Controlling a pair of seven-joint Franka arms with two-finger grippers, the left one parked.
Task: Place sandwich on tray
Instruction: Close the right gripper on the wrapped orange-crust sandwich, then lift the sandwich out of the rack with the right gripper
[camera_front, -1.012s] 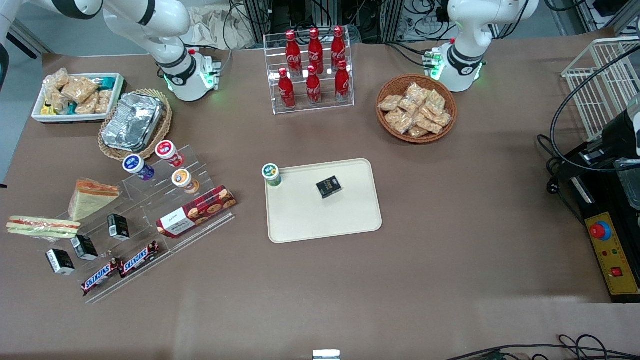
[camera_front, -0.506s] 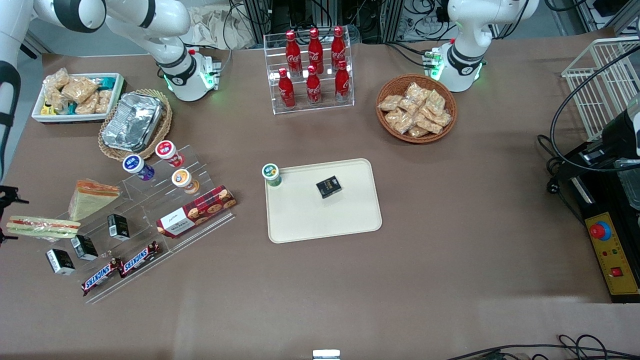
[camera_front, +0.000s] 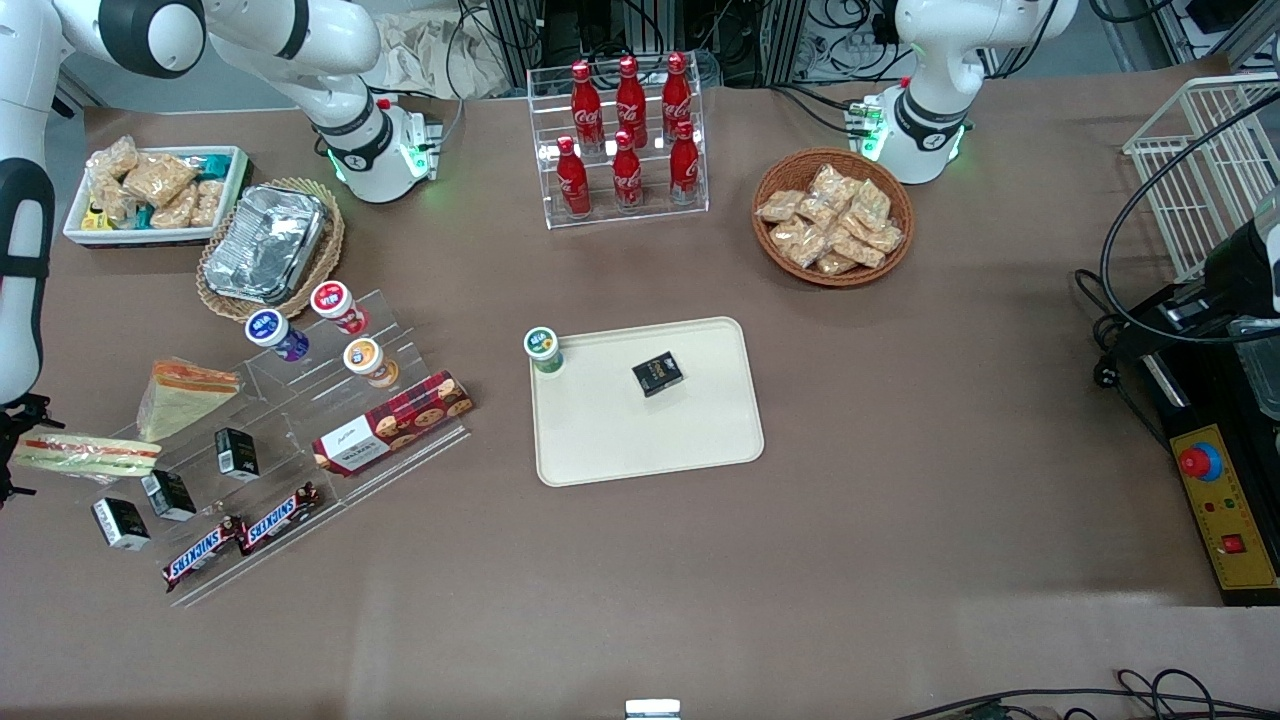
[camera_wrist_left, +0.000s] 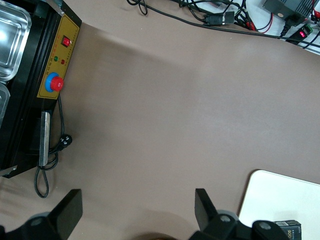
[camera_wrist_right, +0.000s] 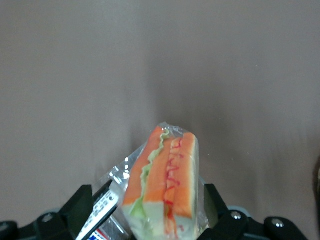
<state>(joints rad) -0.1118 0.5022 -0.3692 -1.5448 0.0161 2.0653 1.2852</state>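
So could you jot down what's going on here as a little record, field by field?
sandwich: wrapped in clear film, at the working arm's end of the table
gripper: at the sandwich, one of its fingers on each side of it, open
tray: mid-table
on tray: small black box, green-lidded cup at a corner
task status: sandwich not yet on tray

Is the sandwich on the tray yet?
No. The sandwich lies near the working arm's table end, gripper at it; the tray is apart.
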